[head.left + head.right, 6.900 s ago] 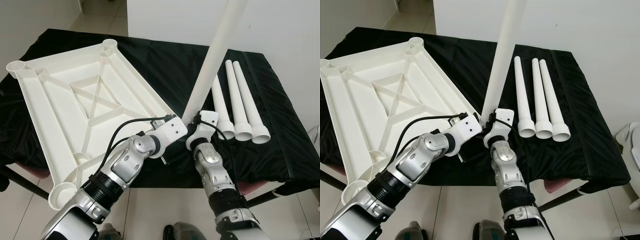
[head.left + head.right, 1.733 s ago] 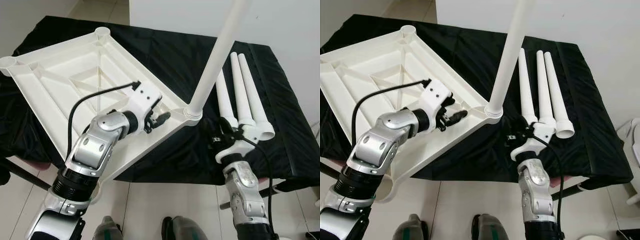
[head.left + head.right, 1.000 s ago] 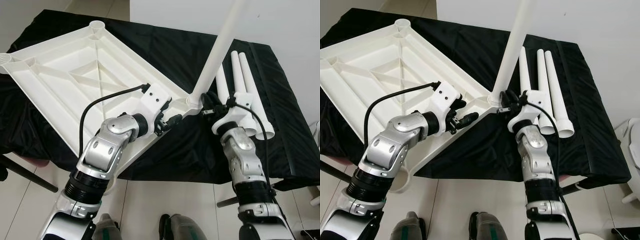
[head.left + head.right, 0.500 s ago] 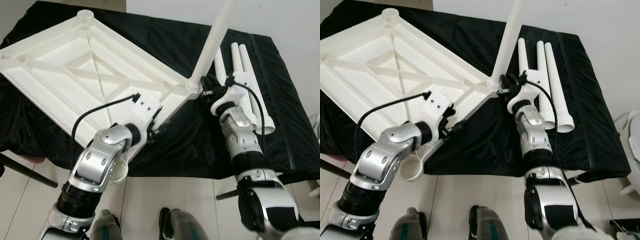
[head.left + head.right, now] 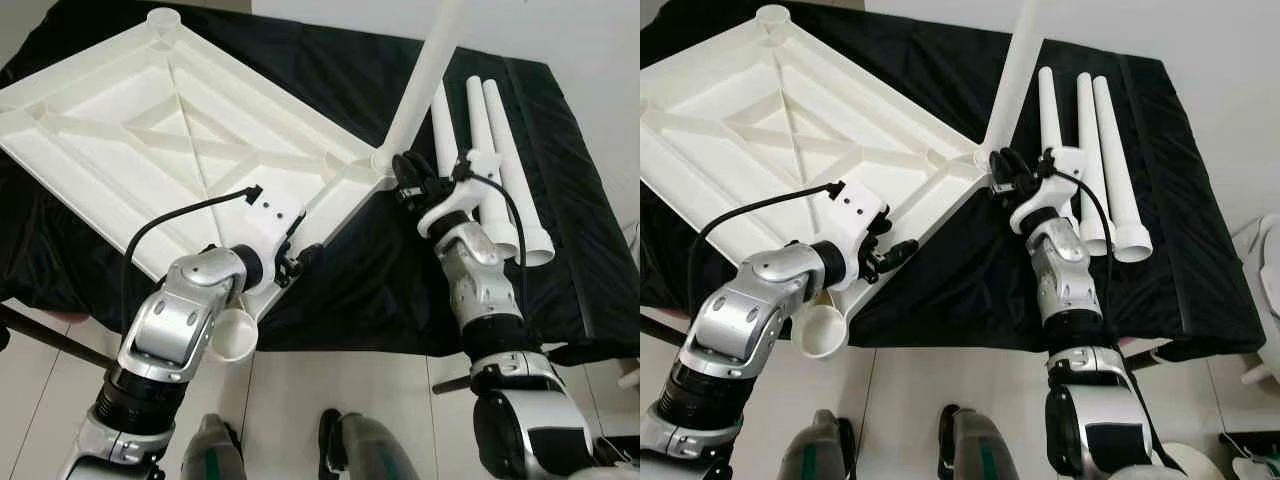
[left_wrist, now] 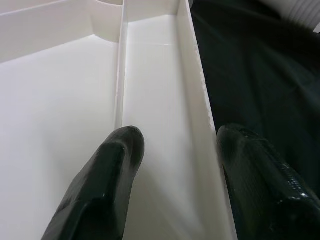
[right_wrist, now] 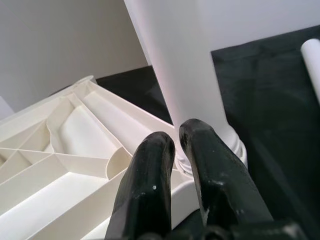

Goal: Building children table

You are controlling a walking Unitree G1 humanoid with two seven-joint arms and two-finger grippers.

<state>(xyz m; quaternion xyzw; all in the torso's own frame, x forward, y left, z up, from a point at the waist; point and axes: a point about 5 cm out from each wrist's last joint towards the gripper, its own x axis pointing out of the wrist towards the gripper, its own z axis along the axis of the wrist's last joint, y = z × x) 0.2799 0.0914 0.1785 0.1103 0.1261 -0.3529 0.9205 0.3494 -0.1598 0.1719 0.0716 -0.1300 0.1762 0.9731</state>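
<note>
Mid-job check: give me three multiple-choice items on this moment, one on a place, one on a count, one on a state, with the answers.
1. What does the open left hand straddle?
A. a loose leg
B. the tabletop's side wall
C. the black cloth

2. How many loose legs lie on the black cloth?
A. one
B. three
C. five

3. How does the fitted leg stand?
A. upright in a corner socket
B. flat on the cloth
C. lifted clear of the tabletop

Answers:
1 B: the left wrist view has one finger inside and one outside the upturned tabletop wall.
2 B: three lie side by side.
3 A: its base sits in the socket by the right hand.
</note>
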